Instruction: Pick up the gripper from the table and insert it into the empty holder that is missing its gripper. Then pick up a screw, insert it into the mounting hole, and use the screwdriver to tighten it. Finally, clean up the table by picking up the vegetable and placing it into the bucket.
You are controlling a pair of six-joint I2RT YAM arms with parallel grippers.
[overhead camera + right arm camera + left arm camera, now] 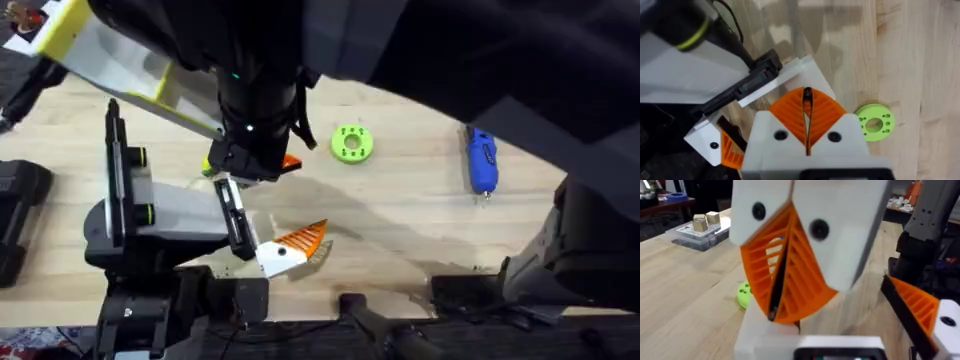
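Observation:
The gripper (pixel 295 243), a white block with an orange ribbed finger, sits at the tip of the black holder bar (pixel 235 215) on my left arm (pixel 170 215). It also shows as the gripper (pixel 722 150) and the gripper (pixel 915 307). My right gripper (pixel 245 178) reaches across and points down beside that bar, shut on a screw. It hangs close in front of the left wrist camera (pixel 772 316). My left gripper (pixel 805 347) shows its white body and an orange ribbed finger. The blue screwdriver (pixel 482 160) lies at the right. A yellow-green piece, seemingly the vegetable (pixel 207 165), peeks out beside the arm. The bucket is out of view.
A bright green disc with holes (pixel 351 143) lies right of my right gripper, also seen as the disc (pixel 874 122). A second, bare black bar (pixel 113 140) juts from my left arm. A clear box (pixel 120 60) sits at the back left. Bare wood lies between disc and screwdriver.

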